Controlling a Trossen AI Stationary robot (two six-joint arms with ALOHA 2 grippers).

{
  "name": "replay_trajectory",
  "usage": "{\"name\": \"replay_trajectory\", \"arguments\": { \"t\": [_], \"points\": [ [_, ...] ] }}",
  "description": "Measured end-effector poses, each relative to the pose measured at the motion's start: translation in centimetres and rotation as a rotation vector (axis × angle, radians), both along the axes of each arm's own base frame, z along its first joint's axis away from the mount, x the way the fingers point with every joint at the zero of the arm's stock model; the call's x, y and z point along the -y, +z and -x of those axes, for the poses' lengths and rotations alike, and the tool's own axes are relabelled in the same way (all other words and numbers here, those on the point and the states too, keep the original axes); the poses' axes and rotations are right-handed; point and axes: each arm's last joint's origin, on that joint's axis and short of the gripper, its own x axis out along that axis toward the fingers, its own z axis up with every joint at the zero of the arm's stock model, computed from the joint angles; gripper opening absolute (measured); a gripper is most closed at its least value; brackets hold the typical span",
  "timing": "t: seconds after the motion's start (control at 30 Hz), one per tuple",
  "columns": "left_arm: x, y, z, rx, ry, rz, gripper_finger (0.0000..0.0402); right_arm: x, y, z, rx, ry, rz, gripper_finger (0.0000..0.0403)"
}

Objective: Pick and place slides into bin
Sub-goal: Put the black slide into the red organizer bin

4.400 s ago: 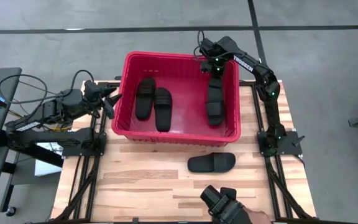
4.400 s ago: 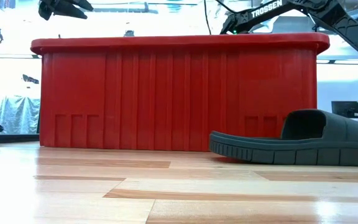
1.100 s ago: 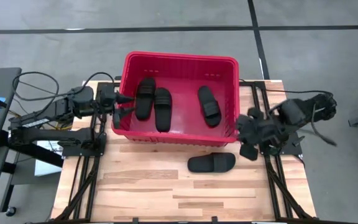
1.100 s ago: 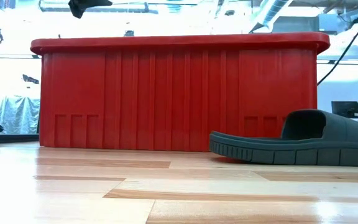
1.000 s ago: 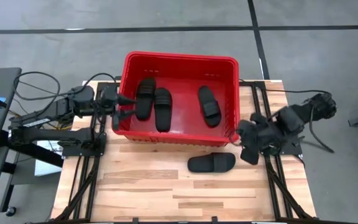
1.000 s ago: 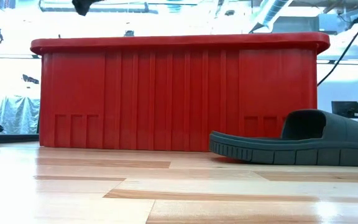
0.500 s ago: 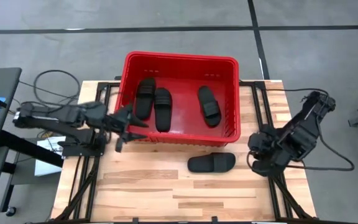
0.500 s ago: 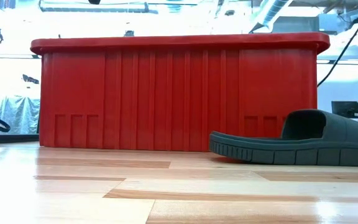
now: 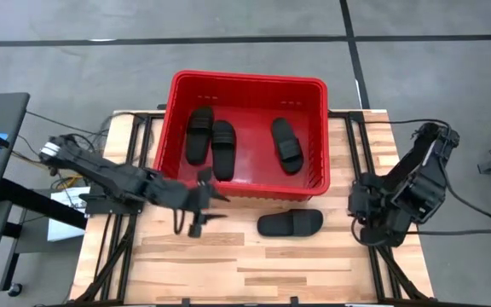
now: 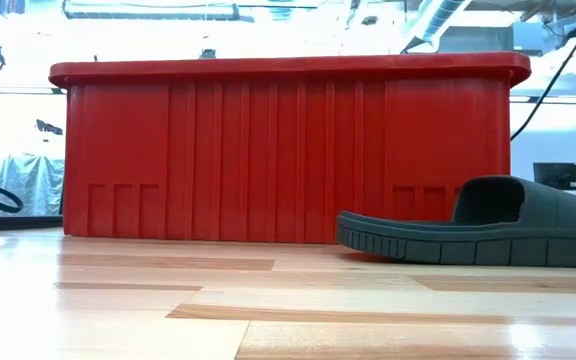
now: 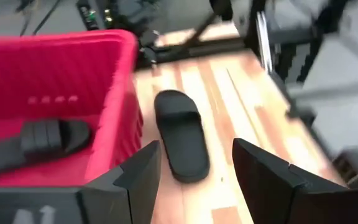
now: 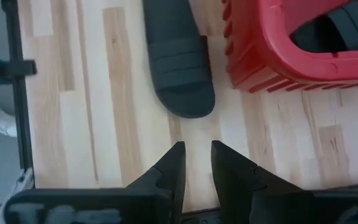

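A large red plastic bin (image 9: 245, 132) with lattice walls sits at the back of a pale wooden table (image 9: 228, 256), holding three matte black slide sandals (image 9: 213, 141). A fourth black slide (image 9: 290, 223) lies on the table just in front of the bin. The left gripper (image 9: 196, 205) hovers open and empty over the table near the bin's front left corner, while the right gripper (image 12: 197, 163), fingers slightly parted and empty, waits at the table's right edge.
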Motion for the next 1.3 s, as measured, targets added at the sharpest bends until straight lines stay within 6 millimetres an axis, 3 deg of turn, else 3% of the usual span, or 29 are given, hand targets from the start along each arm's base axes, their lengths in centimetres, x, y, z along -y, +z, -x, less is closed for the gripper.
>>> {"name": "replay_trajectory", "arguments": {
  "t": [0.33,0.63,0.93,1.3],
  "points": [
    [4.3,-2.5,-5.2,-0.198,-0.184,-0.602,0.0190,-0.6,0.0,0.7,-0.002,0.063,0.003,0.0070],
    [5.7,-4.3,-10.5,-0.310,-0.330,-0.886,0.0190,-0.9,0.0,1.0,-0.002,0.082,0.003,0.0070],
    [5.1,-7.2,-12.6,-0.398,-0.503,-0.992,0.0190,-0.9,0.0,1.0,-0.003,0.081,0.003,0.0070],
    [6.7,-12.6,-14.5,-0.442,-0.678,-1.124,0.0190,-0.9,0.0,1.0,-0.003,0.081,0.003,0.0070]
  ]
}}
